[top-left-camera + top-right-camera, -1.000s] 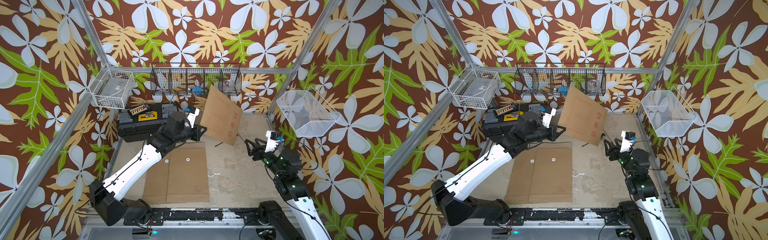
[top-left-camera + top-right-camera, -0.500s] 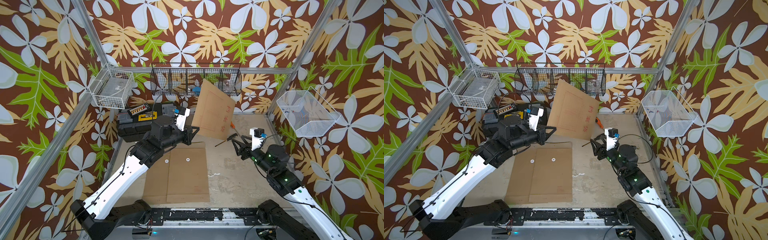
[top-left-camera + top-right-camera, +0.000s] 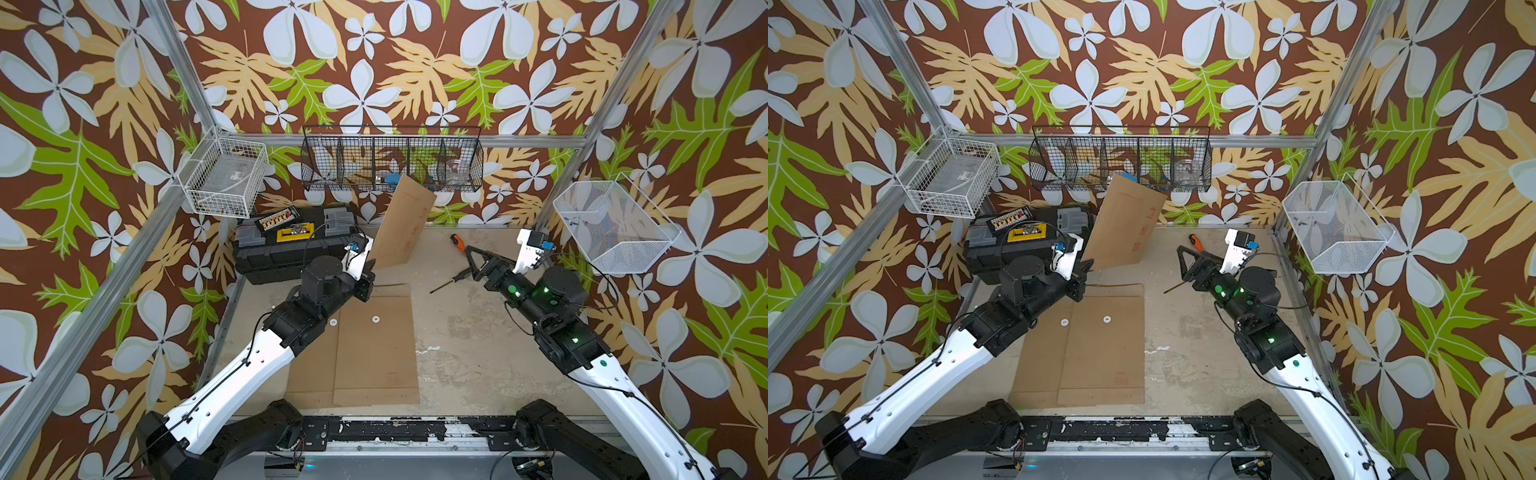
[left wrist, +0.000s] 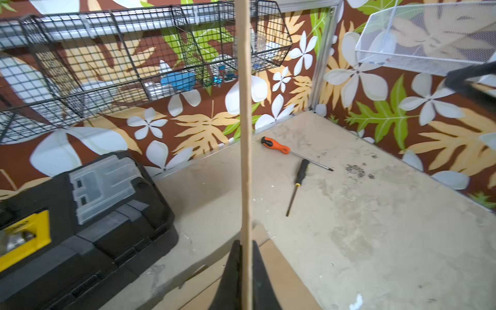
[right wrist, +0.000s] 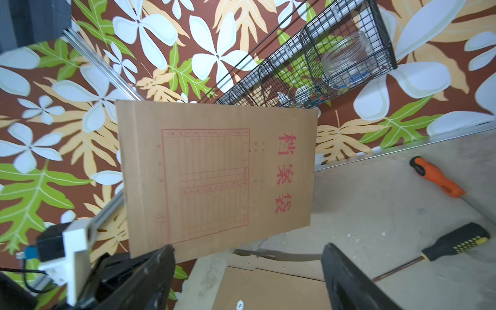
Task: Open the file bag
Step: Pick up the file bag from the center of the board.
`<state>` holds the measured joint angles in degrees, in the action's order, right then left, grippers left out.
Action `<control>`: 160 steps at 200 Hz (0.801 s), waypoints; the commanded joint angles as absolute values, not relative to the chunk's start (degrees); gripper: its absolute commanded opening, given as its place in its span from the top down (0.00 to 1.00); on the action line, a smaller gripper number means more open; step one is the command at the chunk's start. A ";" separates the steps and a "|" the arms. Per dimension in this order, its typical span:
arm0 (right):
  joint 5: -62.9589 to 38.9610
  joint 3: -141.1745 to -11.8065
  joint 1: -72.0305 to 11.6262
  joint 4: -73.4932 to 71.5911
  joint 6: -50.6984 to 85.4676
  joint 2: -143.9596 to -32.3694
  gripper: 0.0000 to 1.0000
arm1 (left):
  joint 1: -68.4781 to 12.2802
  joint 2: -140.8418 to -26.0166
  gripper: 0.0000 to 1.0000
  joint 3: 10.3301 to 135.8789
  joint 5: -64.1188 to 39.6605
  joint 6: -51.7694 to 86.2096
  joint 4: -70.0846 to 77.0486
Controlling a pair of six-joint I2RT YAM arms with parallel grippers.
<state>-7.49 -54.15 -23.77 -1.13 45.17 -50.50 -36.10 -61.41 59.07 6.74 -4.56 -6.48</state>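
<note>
Overview of the work cell, items listed by size. The table (image 3: 478, 340) is a bare, stained grey surface enclosed by floral-patterned walls. A long black wire rack (image 3: 392, 160) with several compartments hangs on the back wall. A black toolbox (image 3: 282, 253) with a yellow latch sits at the table's rear left corner. A white wire basket (image 3: 226, 178) hangs on the left wall, and a white mesh basket (image 3: 615, 226) hangs on the right wall.

Two flat brown envelopes (image 3: 374, 353) lie overlapped on the table in front of the left arm, each showing a white button.

The file bag (image 3: 401, 226) is raised clear of the table and stands nearly upright, just beside the toolbox. In both top views its upper edge overlaps the black wire rack. Its face, printed with red characters and a red ruled grid (image 5: 214, 174), is turned toward the right arm. The left wrist view shows it edge-on (image 4: 245, 134).

The left gripper (image 3: 371, 266) is clamped on the file bag's lower edge, one finger on each side (image 4: 245, 243). The right gripper (image 3: 468, 262) is spread wide and holds nothing. It is aimed at the file bag and stays apart from it (image 5: 247, 247).

An orange-handled screwdriver (image 3: 457, 240) and a black-handled screwdriver (image 3: 451, 281) lie near each other on the table, close to the right gripper.
</note>
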 commanded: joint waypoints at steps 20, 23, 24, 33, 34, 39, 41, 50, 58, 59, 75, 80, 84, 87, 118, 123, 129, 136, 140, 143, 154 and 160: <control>-7.92 -59.11 -23.77 0.60 54.98 -53.59 0.08 | -36.36 -62.68 1.00 55.91 12.73 -14.44 1.86; -7.79 -59.88 -23.81 1.59 55.42 -53.94 0.07 | -36.45 -62.68 1.00 55.44 12.94 -14.88 2.27; -7.67 -60.26 -23.82 1.89 55.42 -54.13 0.07 | -36.51 -62.67 1.00 55.32 13.02 -14.95 2.41; -7.40 -62.71 -23.81 4.21 56.67 -55.38 0.05 | -36.86 -62.59 1.00 53.99 13.87 -16.27 3.50; -7.48 -63.00 -23.81 4.39 56.73 -55.55 0.06 | -36.93 -62.59 1.00 53.94 13.97 -16.44 3.55; -7.82 -64.03 -23.83 4.96 56.94 -56.17 0.06 | -37.26 -62.58 1.00 53.31 14.43 -17.11 3.97; -8.00 -64.41 -23.80 5.11 57.02 -56.43 0.06 | -37.33 -62.58 1.00 53.10 14.59 -17.35 4.07; -9.14 -65.79 -23.81 5.23 57.52 -57.49 0.06 | -37.89 -62.87 1.00 52.46 15.32 -18.17 4.40; -10.42 -66.50 -23.86 4.49 58.35 -58.31 0.06 | -38.33 -63.15 1.00 52.01 15.69 -18.82 4.62; -10.57 -66.56 -23.84 4.35 58.49 -58.42 0.06 | -38.37 -63.13 1.00 51.97 15.71 -18.90 4.64; -12.86 -68.40 -23.83 3.46 60.28 -60.51 0.07 | -39.07 -63.76 1.00 51.34 16.04 -19.91 5.09; -13.73 -69.12 -23.87 3.51 60.54 -61.36 0.08 | -39.34 -63.96 1.00 51.20 16.18 -20.15 5.14; -14.23 -69.64 -23.83 3.52 60.78 -62.01 0.08 | -39.58 -64.26 1.00 51.20 16.30 -20.32 5.18; -14.80 -70.02 -23.82 3.59 61.00 -62.51 0.08 | -39.70 -64.37 1.00 51.24 16.31 -20.45 5.21; -18.50 -72.47 -23.90 3.65 62.64 -66.45 0.09 | -41.03 -65.94 1.00 51.24 16.65 -21.90 5.45; -18.58 -72.66 -23.89 3.53 62.61 -66.66 0.09 | -41.33 -66.21 1.00 51.24 16.74 -22.10 5.46; -18.60 -72.75 -23.84 3.36 62.86 -66.92 0.09 | -41.63 -66.48 1.00 51.24 16.91 -22.46 5.46; -18.60 -72.76 -23.83 3.11 63.17 -67.10 0.09 | -41.99 -66.74 1.00 51.24 17.03 -22.83 5.49; -18.60 -72.73 -23.90 2.93 63.30 -67.21 0.09 | -42.14 -66.91 1.00 51.22 17.05 -23.12 5.49; -18.64 -72.79 -23.87 2.83 63.35 -67.30 0.09 | -42.32 -67.01 1.00 51.17 17.07 -23.31 5.45; -18.97 -72.99 -23.84 2.70 63.78 -67.77 0.09 | -42.78 -67.45 1.00 51.15 17.19 -24.02 5.46; -19.39 -73.05 -23.84 2.81 64.06 -68.13 0.09 | -43.02 -67.65 1.00 51.24 17.46 -24.36 5.38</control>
<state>-17.50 -72.47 -23.77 4.23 62.74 -67.31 -42.30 -67.11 51.05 16.49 -22.31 2.92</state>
